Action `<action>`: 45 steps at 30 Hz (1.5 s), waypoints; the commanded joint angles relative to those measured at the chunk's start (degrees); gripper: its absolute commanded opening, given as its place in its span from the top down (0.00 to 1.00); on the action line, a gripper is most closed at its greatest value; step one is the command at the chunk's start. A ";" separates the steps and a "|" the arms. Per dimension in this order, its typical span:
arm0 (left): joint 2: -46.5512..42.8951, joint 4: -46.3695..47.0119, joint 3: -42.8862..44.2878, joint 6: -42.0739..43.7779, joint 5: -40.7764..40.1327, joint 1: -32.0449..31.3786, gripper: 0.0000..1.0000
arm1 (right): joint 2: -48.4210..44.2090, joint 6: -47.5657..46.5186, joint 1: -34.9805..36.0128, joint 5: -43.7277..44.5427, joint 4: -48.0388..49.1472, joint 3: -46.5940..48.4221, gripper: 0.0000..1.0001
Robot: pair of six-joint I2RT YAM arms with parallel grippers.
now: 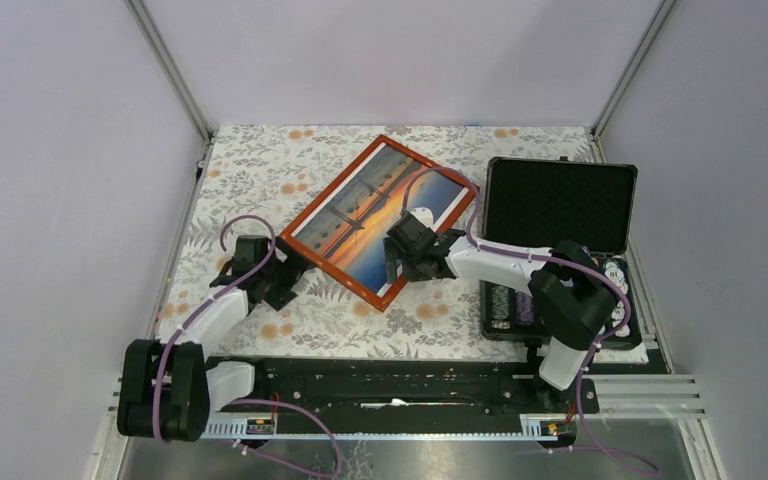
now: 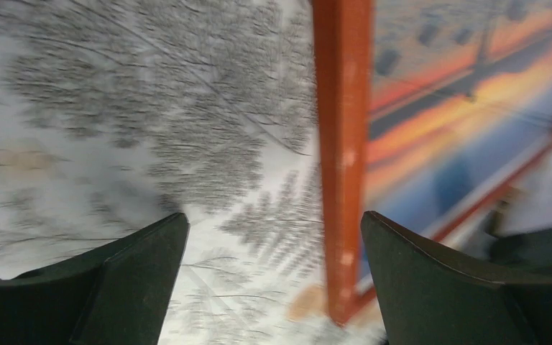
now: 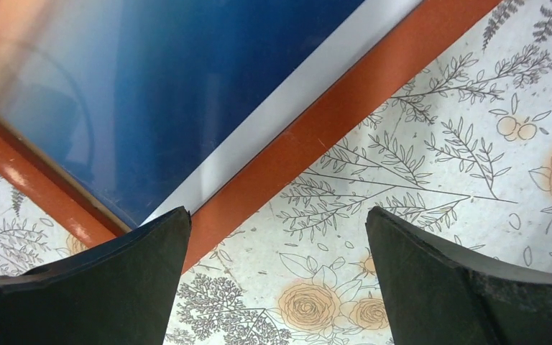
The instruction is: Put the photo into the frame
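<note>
The photo (image 1: 375,210), a bridge at sunset with orange sky and blue water, lies face up inside the orange-brown frame (image 1: 332,266) on the flowered cloth, turned diagonally. My left gripper (image 1: 282,272) is open and empty at the frame's near-left side; the frame bar (image 2: 341,158) runs between its fingers in the blurred left wrist view, with the photo (image 2: 460,108) beyond. My right gripper (image 1: 407,262) is open and empty over the frame's near-right edge. In the right wrist view the frame bar (image 3: 316,144) and the photo's blue area (image 3: 187,79) with white border show above the fingers.
An open black case (image 1: 560,205) with chips in its lower half stands at the right, close to the right arm. The flowered cloth (image 1: 260,170) covers the table. Metal posts rise at the back corners.
</note>
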 commanded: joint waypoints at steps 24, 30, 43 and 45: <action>35.43 22.90 18.67 -5.04 -3.34 -8.94 0.02 | 11.48 14.92 5.23 -10.54 13.72 -3.27 0.35; 42.02 24.88 23.72 -7.10 1.37 -11.39 0.02 | 10.39 13.26 2.19 -9.11 14.35 -3.98 0.32; 45.24 15.07 37.19 -0.90 6.07 -14.49 0.01 | -1.28 -1.07 -2.53 -6.27 3.55 3.76 0.04; 40.72 8.93 39.54 2.07 4.27 -14.45 0.01 | -7.23 -2.81 -2.50 -4.03 -0.58 5.55 0.00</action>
